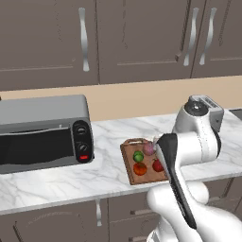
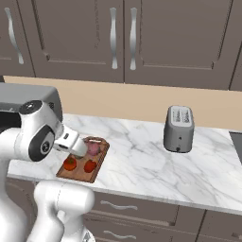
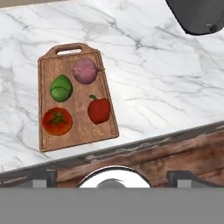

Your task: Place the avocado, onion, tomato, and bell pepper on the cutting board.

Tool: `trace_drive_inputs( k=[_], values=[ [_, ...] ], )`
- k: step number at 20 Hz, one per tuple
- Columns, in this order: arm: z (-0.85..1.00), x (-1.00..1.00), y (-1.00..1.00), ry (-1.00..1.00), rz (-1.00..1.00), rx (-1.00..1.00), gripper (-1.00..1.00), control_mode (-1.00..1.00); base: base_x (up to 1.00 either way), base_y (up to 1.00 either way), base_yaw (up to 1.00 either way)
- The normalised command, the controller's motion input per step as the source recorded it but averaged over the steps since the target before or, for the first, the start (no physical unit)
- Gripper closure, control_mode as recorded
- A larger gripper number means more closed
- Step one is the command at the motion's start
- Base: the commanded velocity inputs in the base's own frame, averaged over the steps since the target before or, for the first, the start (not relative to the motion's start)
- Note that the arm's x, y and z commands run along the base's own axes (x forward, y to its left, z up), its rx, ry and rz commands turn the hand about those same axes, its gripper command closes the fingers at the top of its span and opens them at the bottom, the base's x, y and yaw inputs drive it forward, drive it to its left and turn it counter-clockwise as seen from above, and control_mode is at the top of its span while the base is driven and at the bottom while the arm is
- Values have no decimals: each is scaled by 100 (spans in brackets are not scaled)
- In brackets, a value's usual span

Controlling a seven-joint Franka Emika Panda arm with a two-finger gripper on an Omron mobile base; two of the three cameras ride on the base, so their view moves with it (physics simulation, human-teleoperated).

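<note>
**All four on the board; nothing left to carry**

Board [image 3: 77,103] lies flat on the marble tabletop [image 3: 166,83], near its front edge, handle cut-out at the far end. Four items sit inside the rim, in two rows of two, none touching another:
- onion [image 3: 85,71], handle end, right side in the hand view
- avocado [image 3: 61,88], handle end, left, just beside the onion
- tomato [image 3: 57,120], near end, left, stem spot up
- pepper [image 3: 99,110], near end, right, green stem toward the onion

Each item rests on the wood, clear of the rim. None sits on the bare marble.

End effector [image 3: 112,175]: raised above the front edge of the tabletop and looking down at the board. Fingers spread wide, tips at the bottom corners of the hand view, nothing between them. In the base views the arm covers part of the board, so the hand's exact height over it is hard to judge there.

Around: toaster oven [image 1: 45,134] to the left of the board, toaster [image 2: 178,128] well apart to the right, cabinets [image 1: 118,40] above.

Judgement: task looks complete as the items lie. Nothing remains to pick; only pulling the arm clear, if that.
</note>
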Motion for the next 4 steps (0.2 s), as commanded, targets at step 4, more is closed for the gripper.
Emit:
trace_drive_inputs(
  k=[4],
  values=[
    [20, -75, 0, -24, -4, -3, -100, -100, 0, 0, 0]
  ],
)
